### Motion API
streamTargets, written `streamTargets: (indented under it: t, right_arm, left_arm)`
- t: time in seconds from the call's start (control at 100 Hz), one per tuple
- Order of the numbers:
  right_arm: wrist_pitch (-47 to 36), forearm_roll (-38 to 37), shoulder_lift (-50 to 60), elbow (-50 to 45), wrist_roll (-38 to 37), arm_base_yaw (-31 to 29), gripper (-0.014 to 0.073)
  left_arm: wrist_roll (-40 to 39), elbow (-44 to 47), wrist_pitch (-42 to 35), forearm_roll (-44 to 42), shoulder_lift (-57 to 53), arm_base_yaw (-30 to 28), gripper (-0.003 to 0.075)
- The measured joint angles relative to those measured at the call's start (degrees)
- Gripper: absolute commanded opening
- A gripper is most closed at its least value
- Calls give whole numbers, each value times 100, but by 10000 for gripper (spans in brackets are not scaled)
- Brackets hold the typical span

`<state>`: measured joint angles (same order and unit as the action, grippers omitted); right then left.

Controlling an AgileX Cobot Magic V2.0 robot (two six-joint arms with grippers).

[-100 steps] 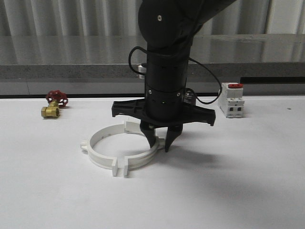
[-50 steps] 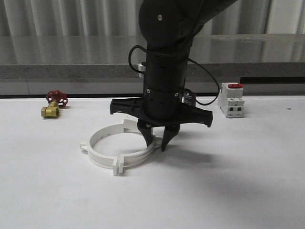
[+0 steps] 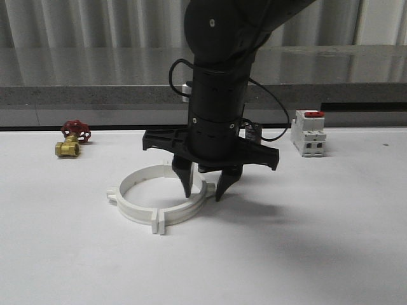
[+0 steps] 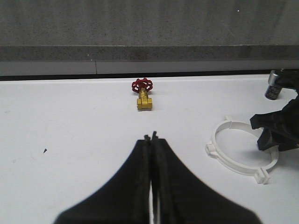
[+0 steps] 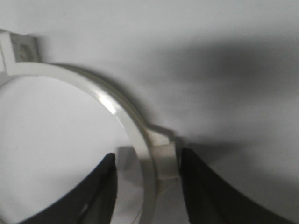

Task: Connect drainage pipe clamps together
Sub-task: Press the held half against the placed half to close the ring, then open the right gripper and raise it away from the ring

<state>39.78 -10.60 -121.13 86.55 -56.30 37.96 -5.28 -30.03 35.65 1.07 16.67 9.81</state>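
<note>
Pushed leftward, the right clamp half (image 3: pixel 191 206) now meets the left half (image 3: pixel 130 203) at their front flanges, while the right gripper (image 3: pixel 203 190) straddles it with jaws spread, gripping nothing, so the ring looks joined.

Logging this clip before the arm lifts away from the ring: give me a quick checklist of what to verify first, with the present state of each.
1. Near flanges of the drainage pipe clamps meet: ok, they stand side by side at the front with no clear gap.
2. Far flanges meet: cannot tell, the right hand hides them.
3. Right hand open: ok, its fingers straddle the ring's wall and tab with space on both sides.
4. Left hand out of the way: ok, shut and empty, well apart from the ring.
5. Brass valve and breaker apart from the ring: ok.
</note>
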Motion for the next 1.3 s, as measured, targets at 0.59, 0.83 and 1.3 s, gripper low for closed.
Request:
streamTargets:
  t: [0.59,0.83,1.3]
  right_arm:
    - [385,-306,173,399,710,12,457]
    - [476,-306,969,452,1682,-187,457]
    - [553,-494,3505,-1287,2508,-1747,457]
  left_arm:
    - [0,0,0,0,0,0,-20]
    - [0,0,0,0,0,0,-20]
    - [0,0,0,0,0,0,-20]
